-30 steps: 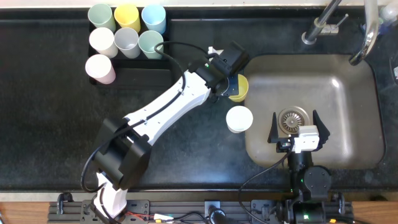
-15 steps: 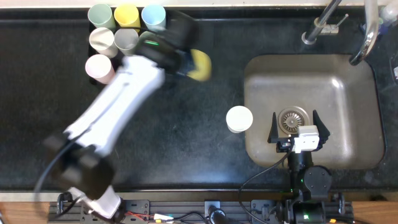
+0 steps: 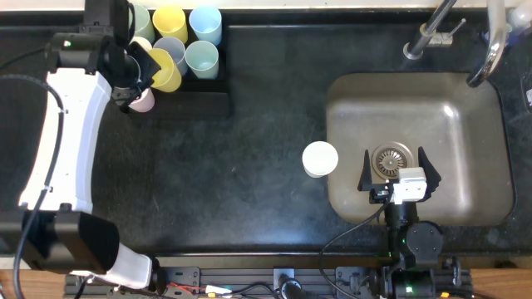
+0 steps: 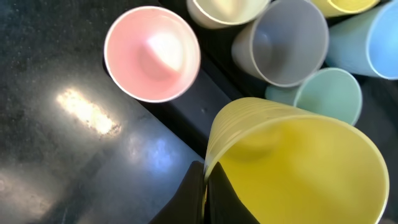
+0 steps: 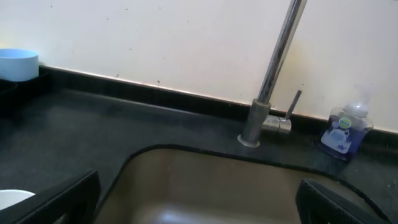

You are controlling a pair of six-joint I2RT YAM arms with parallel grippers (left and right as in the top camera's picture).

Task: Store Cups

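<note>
While the left end effector (image 4: 204,193) pinched its rim, the yellow plastic cup (image 4: 292,162) hung over the black tray (image 3: 204,100) of pastel cups (image 3: 202,58), its rim partly cut off from view; the right end effector (image 3: 395,170) stood spread.

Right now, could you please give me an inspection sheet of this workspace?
Surface: black countertop, sink set in at its right.
Job's things: yellow cup lifted over the stored cups; pink cup beside them; white cup on the counter by the sink's rim.
Clutter: nothing seen.
End effectors: left end effector shut on the yellow cup's rim; right end effector open over the sink.
Cables: black cable looping from the right arm's base.
Surroundings: faucet and soap bottle behind the sink.
</note>
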